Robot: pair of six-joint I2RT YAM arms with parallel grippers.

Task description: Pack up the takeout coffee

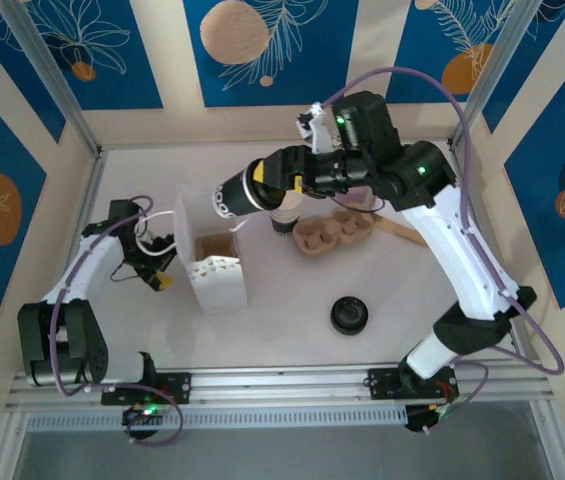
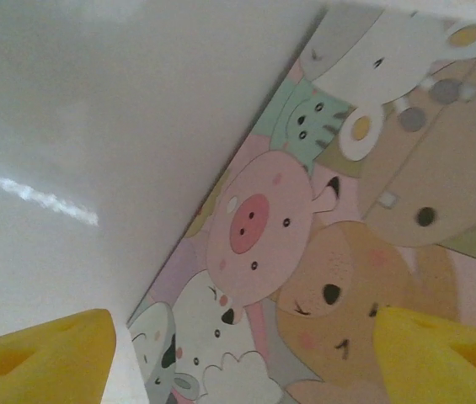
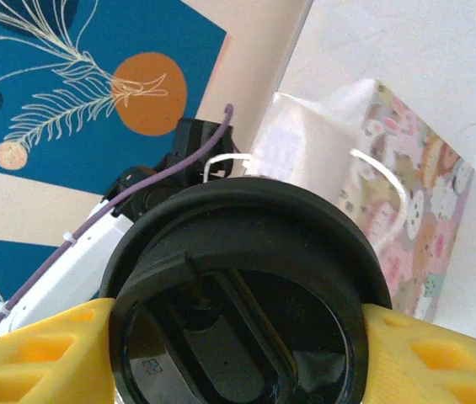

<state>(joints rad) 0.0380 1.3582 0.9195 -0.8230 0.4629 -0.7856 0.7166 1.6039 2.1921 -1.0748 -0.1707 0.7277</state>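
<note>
Toward the near-left of the table [image 1: 292, 345], the left claw [image 1: 165, 279] stands released. Its yellow fingers [image 2: 44, 349] are spread on either side of a corner of the paper bag [image 1: 217, 280]; whether they touch it I cannot tell. It seems placed to steady the bag. Farther in, raised off the table just beyond the bag's open mouth, the right claw [image 3: 236, 358] grasps the takeout coffee [image 3: 238, 278], a finger at either side of its black lid. The step in hand looks like the carry to the bag. Next, the cup needs centring over the mouth and lowering straight in, clear of the handles [image 3: 382, 181]. The lid faces toward the wrist camera, and the cup is steeply tilted, nearer lying on its side than upright.
</note>
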